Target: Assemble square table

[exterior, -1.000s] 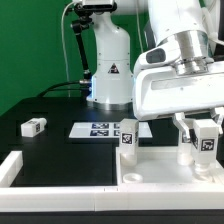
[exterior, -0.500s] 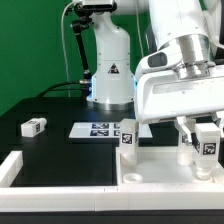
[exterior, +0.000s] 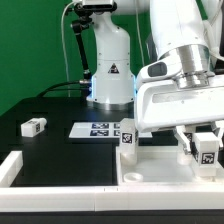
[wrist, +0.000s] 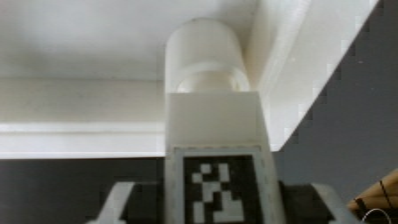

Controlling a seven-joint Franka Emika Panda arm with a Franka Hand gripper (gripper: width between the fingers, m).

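My gripper (exterior: pixel 205 150) is shut on a white blocky leg (exterior: pixel 208 147) with a black-and-white tag and holds it upright over the right part of the white square tabletop (exterior: pixel 160 172). In the wrist view the leg (wrist: pixel 214 110) fills the middle between my fingers (wrist: pixel 128 200), its round end against the tabletop (wrist: pixel 80 100). A second tagged leg (exterior: pixel 128 137) stands upright at the tabletop's left part. A third leg (exterior: pixel 33 127) lies loose on the black table at the exterior view's left.
The marker board (exterior: pixel 98 130) lies flat behind the tabletop. A low white border bar (exterior: pixel 10 168) runs along the front left. The robot base (exterior: pixel 110 70) stands at the back, with a green wall behind it.
My gripper has moved a little down, still holding the leg. The other legs have not moved.
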